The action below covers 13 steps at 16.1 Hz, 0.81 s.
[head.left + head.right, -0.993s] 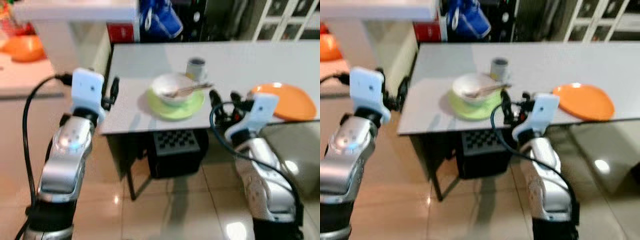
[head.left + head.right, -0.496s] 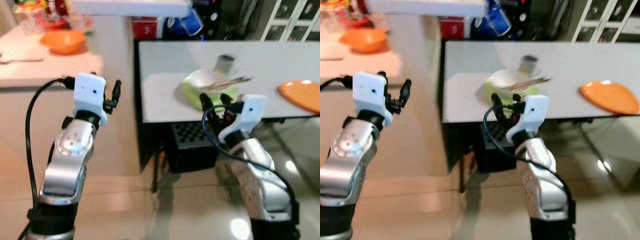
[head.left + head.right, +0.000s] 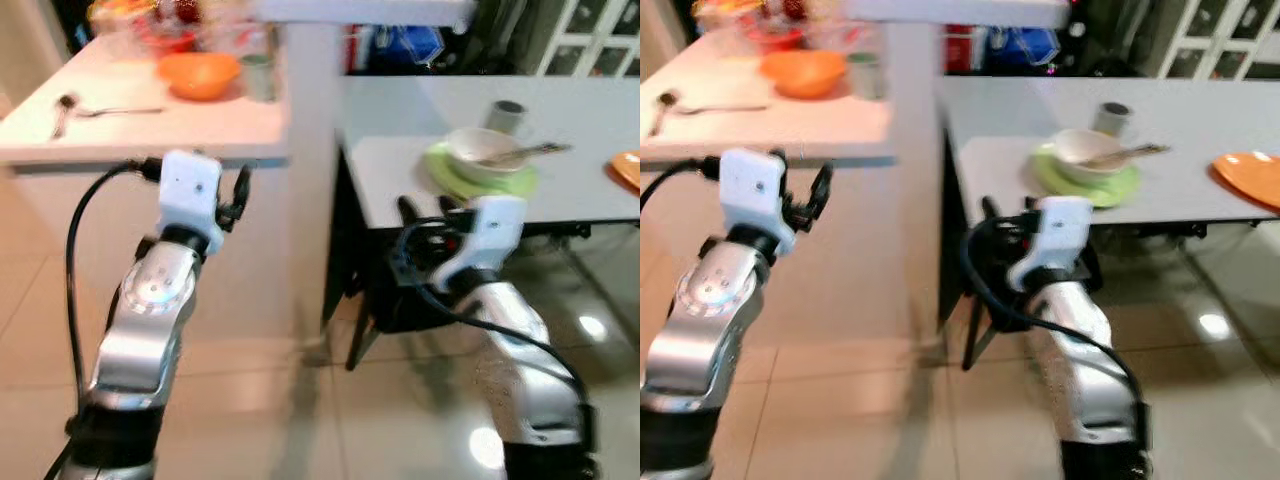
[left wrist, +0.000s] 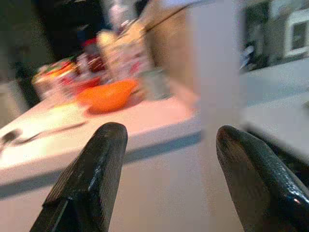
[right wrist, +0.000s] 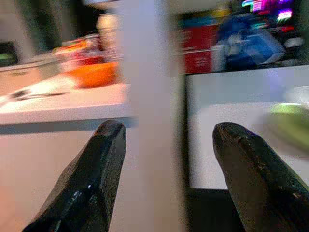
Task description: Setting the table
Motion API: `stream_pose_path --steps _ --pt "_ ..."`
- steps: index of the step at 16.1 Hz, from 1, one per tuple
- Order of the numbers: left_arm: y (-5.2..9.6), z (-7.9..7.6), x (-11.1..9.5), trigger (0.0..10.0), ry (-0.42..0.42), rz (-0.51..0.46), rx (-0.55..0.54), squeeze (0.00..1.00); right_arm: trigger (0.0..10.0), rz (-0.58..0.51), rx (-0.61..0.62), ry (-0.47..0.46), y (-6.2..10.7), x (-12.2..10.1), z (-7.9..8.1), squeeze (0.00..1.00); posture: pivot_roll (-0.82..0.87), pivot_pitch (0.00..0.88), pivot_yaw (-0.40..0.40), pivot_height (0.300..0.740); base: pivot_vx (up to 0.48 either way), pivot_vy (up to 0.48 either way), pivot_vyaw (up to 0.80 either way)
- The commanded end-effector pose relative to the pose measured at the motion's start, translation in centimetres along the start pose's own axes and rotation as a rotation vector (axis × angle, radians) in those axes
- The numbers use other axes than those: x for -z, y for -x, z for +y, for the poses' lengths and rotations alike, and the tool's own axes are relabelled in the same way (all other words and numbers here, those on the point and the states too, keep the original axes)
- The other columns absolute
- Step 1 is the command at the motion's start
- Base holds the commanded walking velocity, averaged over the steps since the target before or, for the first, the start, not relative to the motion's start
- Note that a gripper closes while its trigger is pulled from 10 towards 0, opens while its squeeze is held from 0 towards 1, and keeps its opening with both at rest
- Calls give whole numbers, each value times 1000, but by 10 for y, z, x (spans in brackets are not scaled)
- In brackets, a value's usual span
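Left eye view gives us a blurred look at a kitchen: a pale counter point(image 3: 150, 120) on the left and a grey table point(image 3: 560, 110) on the right, with a white post between them. On the table sits a green plate point(image 3: 478, 176) bearing a white bowl point(image 3: 478, 152), and a utensil point(image 3: 525, 153) lies across the bowl's rim. Just behind the bowl stands a dark cup point(image 3: 507, 114), and an orange plate point(image 3: 628, 168) shows at the table's far right edge. On the counter we see an orange bowl point(image 3: 198, 72), a greyish cup point(image 3: 258, 74) just beside it, and a spoon point(image 3: 62, 104) near the counter's left end. Our left gripper point(image 4: 166, 159) is raised in front of the counter edge, fingers spread wide apart and holding nothing; in the left wrist view the orange bowl lies beyond them. Our right gripper point(image 5: 166, 159) hangs just before the near edge of the table, below the green plate, its fingers likewise parted and empty, facing the white post. Below us is a glossy tiled floor point(image 3: 300, 400).
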<state>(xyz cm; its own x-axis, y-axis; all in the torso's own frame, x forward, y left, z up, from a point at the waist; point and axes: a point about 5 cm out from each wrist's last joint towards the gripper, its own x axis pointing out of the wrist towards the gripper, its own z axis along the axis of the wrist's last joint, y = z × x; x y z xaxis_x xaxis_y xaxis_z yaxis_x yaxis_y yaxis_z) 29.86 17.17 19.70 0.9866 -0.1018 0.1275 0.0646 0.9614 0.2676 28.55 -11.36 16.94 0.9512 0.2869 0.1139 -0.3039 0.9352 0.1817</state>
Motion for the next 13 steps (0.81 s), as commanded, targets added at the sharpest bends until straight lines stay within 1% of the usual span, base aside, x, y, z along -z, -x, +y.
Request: stream_pose_path --steps 1,2,5,10,12,13 --pt "0 -4 -6 10000 -5 -20 3 0 10000 -4 24 18 -1 -2 -8 0 41 0 -38 740 0 420 0" --pt "2 -2 -6 10000 -10 -17 -6 0 10000 6 24 12 -3 0 -8 0 65 0 -48 740 0 420 0" --pt "3 -1 -5 10000 -14 -14 -11 0 10000 14 6 17 -7 2 -3 0 56 0 -43 740 0 419 0" --pt "2 -6 -3 10000 9 -14 -12 0 10000 28 25 47 -3 1 -11 0 19 0 -55 740 0 413 0" --pt "2 -8 -5 10000 75 -22 -46 0 10000 30 22 53 -4 -1 -12 0 19 0 -59 740 0 0 0" --pt "1 -12 -9 10000 77 -44 -24 0 10000 33 27 57 -5 -2 -14 0 32 0 -65 740 0 0 0"
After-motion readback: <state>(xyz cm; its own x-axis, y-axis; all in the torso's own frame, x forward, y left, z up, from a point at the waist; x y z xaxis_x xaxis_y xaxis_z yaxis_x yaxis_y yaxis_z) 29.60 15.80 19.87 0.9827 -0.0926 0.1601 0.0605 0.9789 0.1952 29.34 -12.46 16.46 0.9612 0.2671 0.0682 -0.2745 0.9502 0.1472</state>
